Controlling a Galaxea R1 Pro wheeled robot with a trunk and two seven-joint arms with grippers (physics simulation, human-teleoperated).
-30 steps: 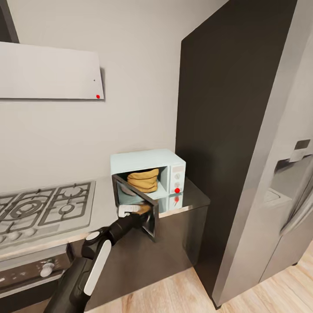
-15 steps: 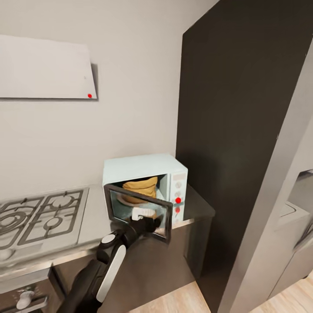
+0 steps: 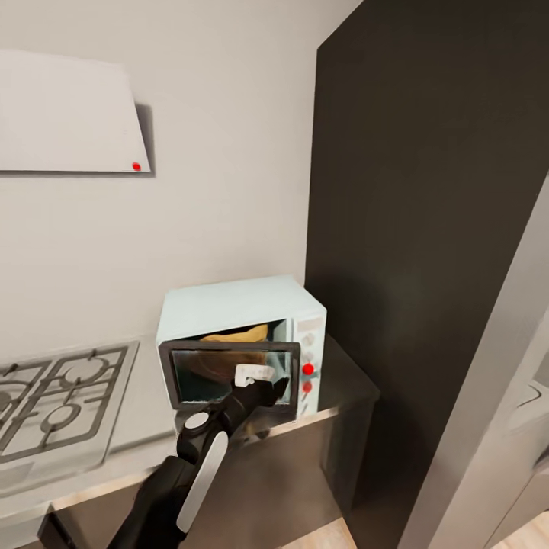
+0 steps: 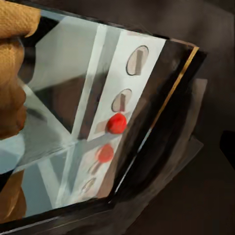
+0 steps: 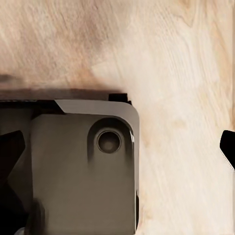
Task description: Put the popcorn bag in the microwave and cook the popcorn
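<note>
The pale blue microwave stands on the grey countertop against the wall. Its dark-framed glass door is swung almost closed. The tan popcorn bag sits inside, showing over the door's top edge and through the glass. My left gripper rests against the door's front near its free edge, looking open with nothing held. In the left wrist view the bag lies behind the glass beside the knob panel and its red button. My right gripper hangs open over the floor.
A gas hob lies on the counter left of the microwave. A tall dark cabinet rises close on its right, with a grey fridge beyond. A white hood hangs on the wall. Wooden floor and my grey base lie below.
The microwave door has swung from wide open to almost closed, with my left gripper following it inward. The head view has shifted, so the hob and hood sit further left.
</note>
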